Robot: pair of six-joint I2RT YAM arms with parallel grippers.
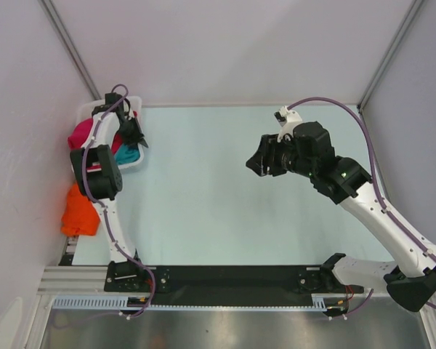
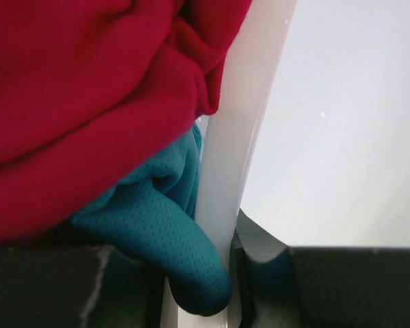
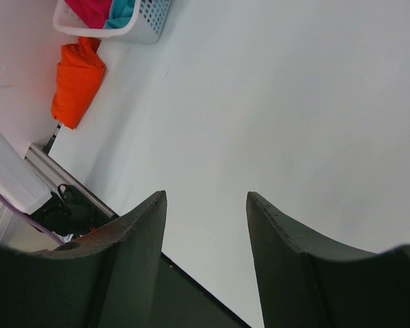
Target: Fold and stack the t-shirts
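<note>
Left gripper (image 1: 135, 138) clamps teal t-shirt (image 2: 157, 232) against white basket rim (image 2: 239, 137); right gripper (image 3: 206, 208) hovers, jaws apart, above table (image 1: 203, 196).

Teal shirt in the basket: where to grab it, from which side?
Take the teal shirt by the rounded fold bulging against the basket rim, coming from above just inside that rim. That fold is exposed; the rest lies under the red shirt, so probably nothing else offers a clean pinch.
</note>
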